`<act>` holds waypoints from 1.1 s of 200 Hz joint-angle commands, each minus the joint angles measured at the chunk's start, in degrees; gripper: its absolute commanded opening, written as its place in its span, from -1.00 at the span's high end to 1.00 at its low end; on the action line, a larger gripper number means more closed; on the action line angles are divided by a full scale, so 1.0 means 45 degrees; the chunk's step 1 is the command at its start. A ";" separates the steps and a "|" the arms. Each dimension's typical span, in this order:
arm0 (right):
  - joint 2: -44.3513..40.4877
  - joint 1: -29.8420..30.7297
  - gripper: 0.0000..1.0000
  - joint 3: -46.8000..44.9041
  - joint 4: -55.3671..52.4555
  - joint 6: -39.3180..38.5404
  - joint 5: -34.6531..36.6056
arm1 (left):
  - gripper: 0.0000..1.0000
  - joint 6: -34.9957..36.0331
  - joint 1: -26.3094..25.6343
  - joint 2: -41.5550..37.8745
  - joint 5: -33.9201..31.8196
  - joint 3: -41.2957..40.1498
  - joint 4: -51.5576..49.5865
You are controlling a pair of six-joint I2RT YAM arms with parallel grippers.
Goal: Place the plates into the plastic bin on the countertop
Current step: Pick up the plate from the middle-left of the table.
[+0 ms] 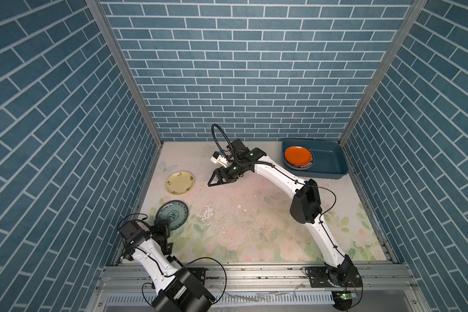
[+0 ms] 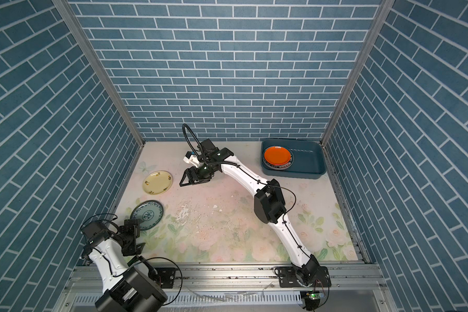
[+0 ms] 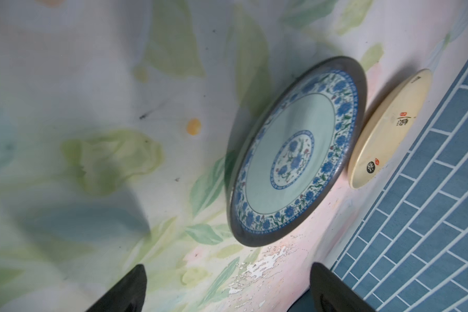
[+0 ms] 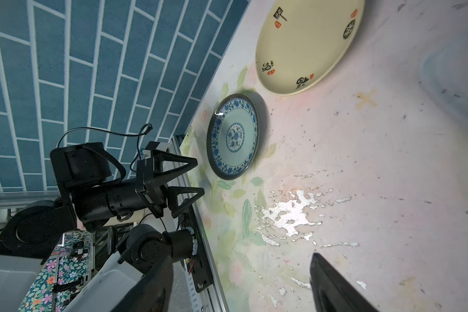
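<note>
Two plates lie on the flowered countertop (image 1: 254, 216) at the left: a cream-yellow plate (image 1: 180, 182) (image 2: 157, 182) (image 4: 305, 46) and, nearer, a blue-patterned plate (image 1: 172, 214) (image 2: 147, 214) (image 3: 295, 151). The plastic bin (image 1: 328, 162) (image 2: 308, 162) stands at the back right. In it an orange plate (image 1: 298, 156) (image 2: 277, 155) tops a stack with a lettered white rim (image 1: 305, 167) showing beneath. My right gripper (image 1: 212, 181) (image 4: 241, 283) hovers open and empty, right of the cream plate. My left gripper (image 1: 169, 237) (image 3: 227, 286) (image 4: 199, 177) is open and empty, just short of the blue plate's near edge.
Blue brick-pattern walls close in the left, back and right sides. A grey metal rail (image 1: 254, 272) runs along the front and carries both arm bases. The countertop print is scuffed white (image 1: 210, 213) near the middle. The bin's right half holds nothing.
</note>
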 commanded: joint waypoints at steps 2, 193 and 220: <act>-0.0362 0.0000 -0.59 0.0231 -0.0129 -0.0470 0.0366 | -0.91 -0.0091 0.0197 0.0080 0.0473 -0.0130 0.0504; -0.0687 0.0997 -0.92 -0.0992 0.2519 0.0201 0.0863 | -0.99 0.1431 0.0235 0.4238 0.0148 0.0773 0.1238; -0.1090 0.1033 -0.92 -0.1751 0.3134 0.0146 0.0872 | -0.99 0.1290 0.0234 0.4435 0.0273 0.0659 0.1284</act>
